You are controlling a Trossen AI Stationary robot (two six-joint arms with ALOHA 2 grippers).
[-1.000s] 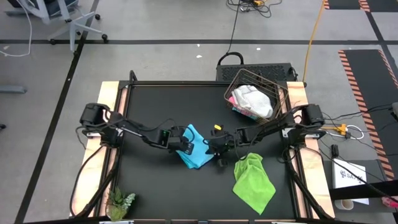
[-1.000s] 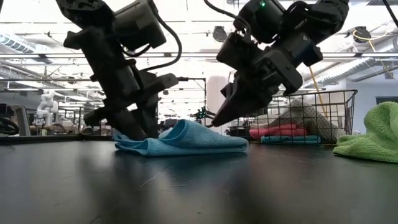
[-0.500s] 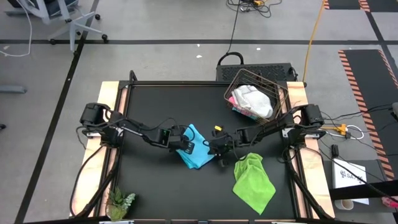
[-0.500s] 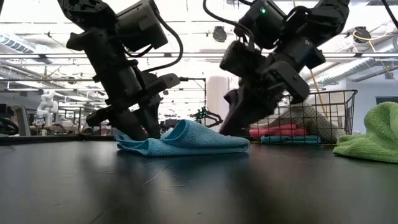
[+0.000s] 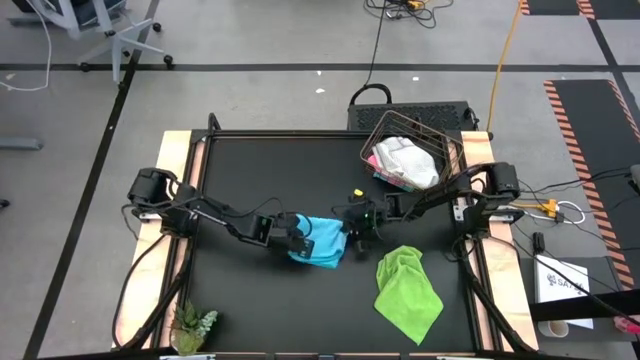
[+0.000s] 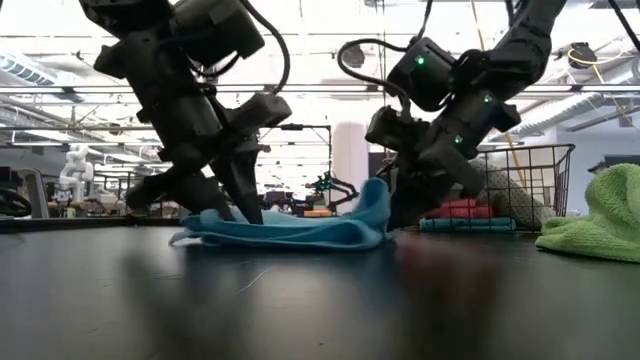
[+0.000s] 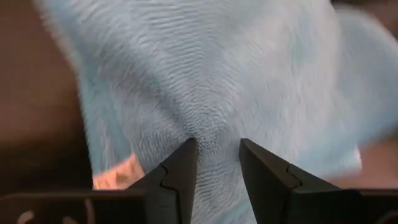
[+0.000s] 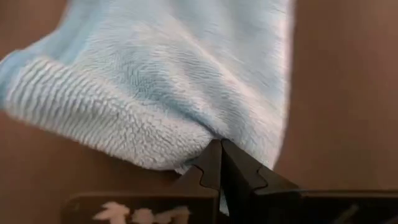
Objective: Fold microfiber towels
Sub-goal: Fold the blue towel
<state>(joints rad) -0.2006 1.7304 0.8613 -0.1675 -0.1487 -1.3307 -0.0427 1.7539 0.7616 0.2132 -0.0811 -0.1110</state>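
A light blue microfiber towel (image 5: 320, 243) lies in the middle of the black table, and both grippers are on it. My left gripper (image 5: 299, 238) stands at its left end, part open on the cloth. My right gripper (image 5: 351, 232) is shut on its right end, which stands raised (image 6: 375, 200) while the rest lies flat (image 6: 280, 230). A lime green towel (image 5: 408, 290) lies crumpled near the right front. White and pink towels (image 5: 405, 160) sit in the wire basket (image 5: 445, 150). My left gripper rests part open on the towel's left part (image 7: 214, 124) with its two fingers, which slant steeply down onto it from the table's left. The cloth puckers toward the gap, and that end stays down on the table (image 6: 215, 232). My right gripper pinches the towel's right edge (image 8: 202, 134) between its shut fingertips, slanting down from the table's right. The edge is lifted off the table and stands up beside the fingers (image 6: 378, 195). One layer or several, I cannot tell.
The wire basket stands at the back right. A small green plant (image 5: 193, 328) sits at the front left corner. The green towel lies close to the right of the blue one. Bare black table (image 5: 250, 170) spreads behind and to the left.
My right gripper has gone down and toward the table's far edge with the towel's right end. The towel, more spread out before, is gathered closer between the grippers, with its right edge now raised. My left gripper has shifted a little toward the near edge, still on the left end.
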